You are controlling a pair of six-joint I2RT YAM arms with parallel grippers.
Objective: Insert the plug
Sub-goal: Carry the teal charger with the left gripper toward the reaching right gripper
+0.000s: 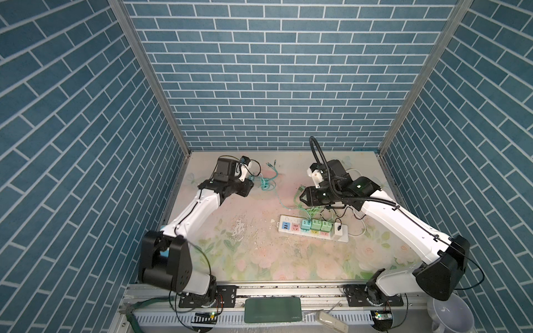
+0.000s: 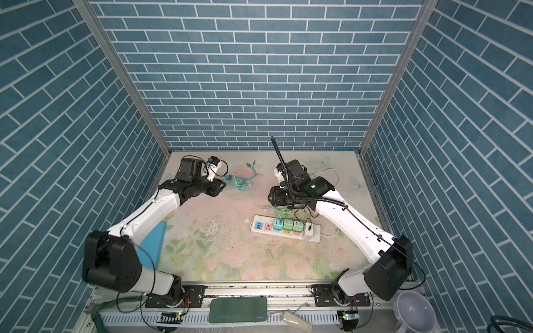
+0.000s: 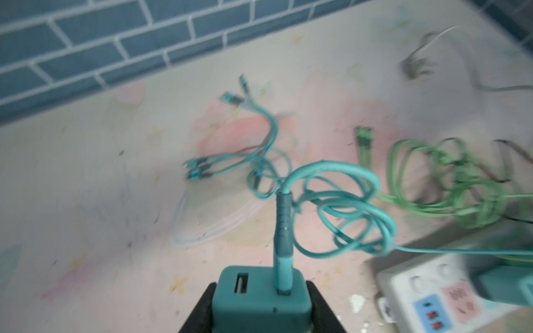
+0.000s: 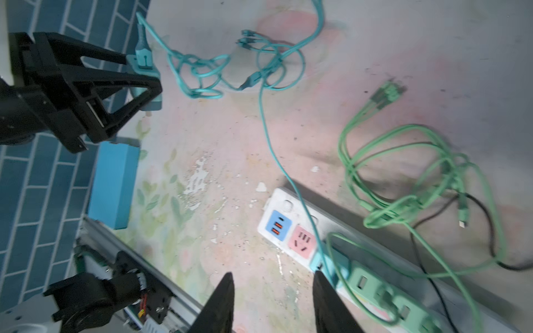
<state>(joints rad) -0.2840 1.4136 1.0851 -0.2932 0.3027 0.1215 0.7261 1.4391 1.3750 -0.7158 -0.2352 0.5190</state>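
Blue brick-pattern walls (image 1: 259, 86) close in three sides of the floral desk (image 1: 230, 259). On my left arm (image 1: 199, 207) the jaws are clamped on the plug (image 3: 259, 297), a teal cube adapter, gripping it by two opposite sides. It sits toward the far left corner of the desk, well apart from the power strip (image 1: 343, 237). One of the plug's two USB slots is taken by a teal cable (image 3: 331, 173), which loops into a tangle on the desk just beyond it; the other slot is free.

The power strip lies on the right half of the desk, about midway between the far and near edges. From its left end I see a blue USB panel (image 4: 277, 225), then a free pink socket (image 4: 302, 240), then a teal adapter (image 1: 305, 224) and two green adapters (image 1: 315, 225) already seated. A green cable (image 4: 418, 173) is heaped on the desk just behind the strip.

My right arm (image 1: 389, 213) hangs over the desk behind the strip. Its jaws stand apart with nothing between the fingers (image 4: 222, 302); only bare desk shows in the gap. The left wrist view is blurred.
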